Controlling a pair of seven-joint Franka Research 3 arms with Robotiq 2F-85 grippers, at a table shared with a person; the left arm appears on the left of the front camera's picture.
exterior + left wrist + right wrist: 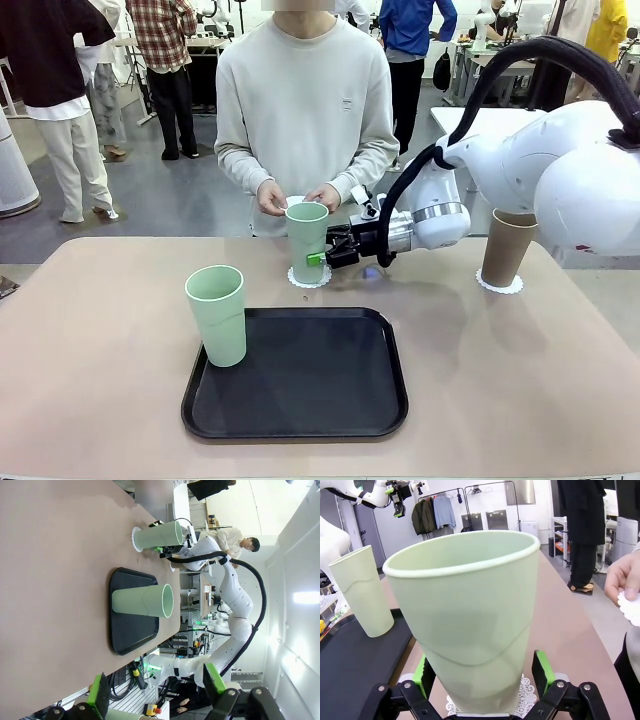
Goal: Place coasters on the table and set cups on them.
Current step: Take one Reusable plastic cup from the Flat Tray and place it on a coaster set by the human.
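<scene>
A pale mint cup point(306, 240) stands upright on a lacy white coaster point(310, 277) at the far middle of the table point(100, 330). My right gripper point(318, 257) is open, its green pads point(542, 672) flanking the lower part of that cup point(465, 620) with small gaps. A second mint cup point(216, 315) stands on the left edge of the black tray point(300, 400). A brown cup point(507, 250) sits on its own coaster point(499, 285) at the far right. The person's hands hold another coaster point(293, 203). My left gripper point(155, 687) is open and holds nothing, raised well back from the tray.
The person stands at the far edge, hands just behind the middle cup. The tray point(132, 635) takes up the near middle of the table. My right arm reaches in from the right, above the brown cup's side. Bare tabletop lies to the left and near right.
</scene>
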